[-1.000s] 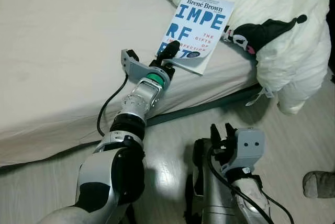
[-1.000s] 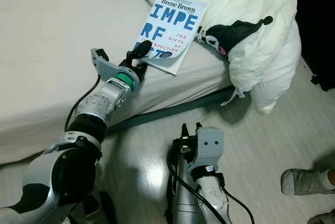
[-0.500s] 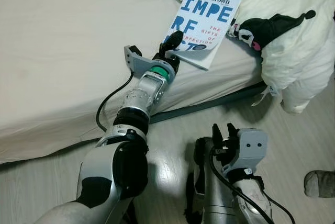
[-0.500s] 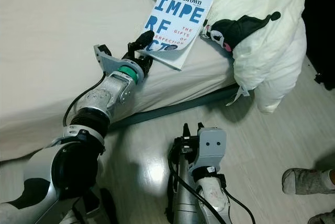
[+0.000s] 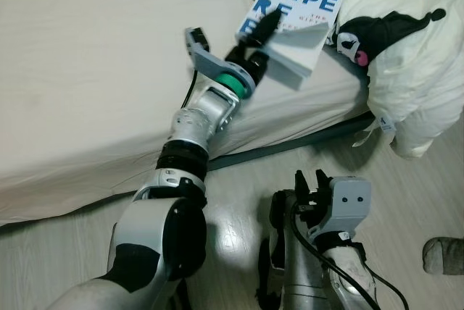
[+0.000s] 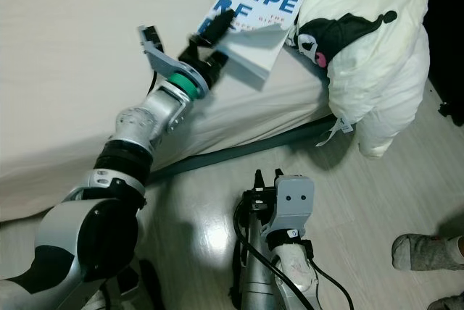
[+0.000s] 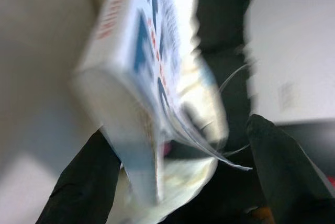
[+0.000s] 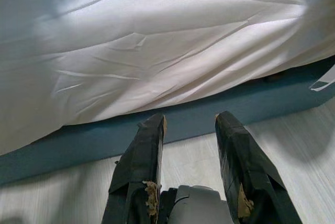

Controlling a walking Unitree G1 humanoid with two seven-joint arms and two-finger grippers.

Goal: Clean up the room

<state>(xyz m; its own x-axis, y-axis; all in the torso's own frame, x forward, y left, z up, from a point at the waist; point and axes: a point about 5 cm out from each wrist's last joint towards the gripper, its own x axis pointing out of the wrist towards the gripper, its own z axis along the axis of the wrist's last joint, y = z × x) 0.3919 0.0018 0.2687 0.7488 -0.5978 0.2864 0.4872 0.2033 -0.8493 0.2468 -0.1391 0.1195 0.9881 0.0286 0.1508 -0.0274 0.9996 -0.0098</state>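
While the left tool is open at the book, book tipped up off the bed, near the plush toy, right tool low by the floor, fingers apart, holding nothing.

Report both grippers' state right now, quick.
Left gripper: open at the book's near edge, over the bed.
Right gripper: open, holding nothing, low beside the bed.

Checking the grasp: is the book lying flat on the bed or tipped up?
Tipped up. The left gripper is open at the book's near edge, lifted above the bed.
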